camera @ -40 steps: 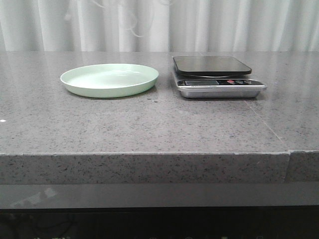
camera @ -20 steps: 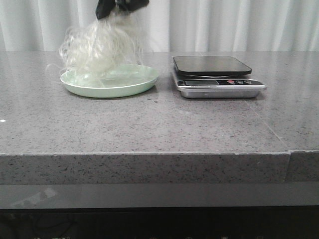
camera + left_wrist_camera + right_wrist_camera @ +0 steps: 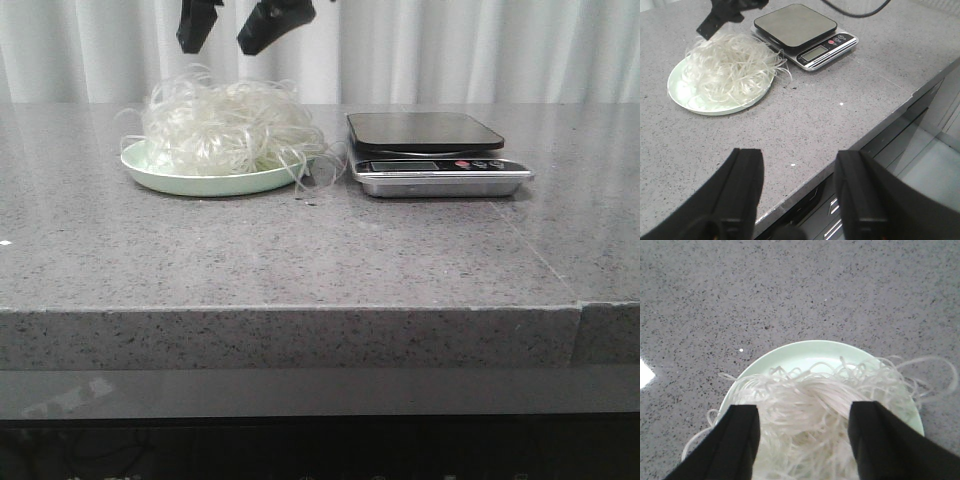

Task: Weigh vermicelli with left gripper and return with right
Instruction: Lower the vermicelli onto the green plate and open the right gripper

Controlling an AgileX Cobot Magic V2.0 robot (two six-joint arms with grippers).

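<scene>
Noodles (image 3: 230, 135) now heaped on plate (image 3: 165, 178), released; half-second back they hung from right gripper (image 3: 228, 25). Right gripper above mound, jaws spread, empty. Left gripper (image 3: 797, 192) spread, empty, well apart. Scale (image 3: 430, 150) bare. Return looks done.

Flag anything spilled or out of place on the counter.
The vermicelli sits heaped on the green plate, but stray loops hang over the rim on the side toward the scale and trail onto the counter. Nothing else stands out.
</scene>
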